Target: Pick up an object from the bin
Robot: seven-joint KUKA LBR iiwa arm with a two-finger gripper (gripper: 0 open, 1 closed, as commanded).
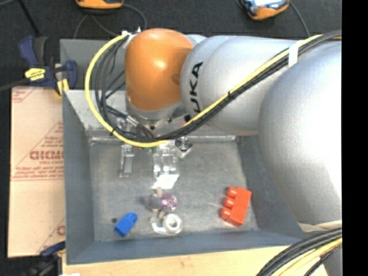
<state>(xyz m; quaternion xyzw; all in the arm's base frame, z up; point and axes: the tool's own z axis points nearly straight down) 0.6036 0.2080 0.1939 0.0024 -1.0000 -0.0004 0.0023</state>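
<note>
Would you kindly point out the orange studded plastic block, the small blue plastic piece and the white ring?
Orange studded plastic block (236, 206): camera view, its top face.
Small blue plastic piece (125, 225): camera view, its middle.
White ring (160, 226): camera view, its left rim.

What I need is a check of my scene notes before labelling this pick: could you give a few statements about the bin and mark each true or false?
1. An orange block lies on the right side of the bin floor. True.
2. The blue piece touches the orange block. False: it lies near the front left corner, well apart from the block.
3. The gripper holds the blue piece. False: its fingers are open with nothing between them, over the floor near the back wall.
4. A small purple and grey thing lies close to a whitish ring, mid-front of the floor. True.
</note>
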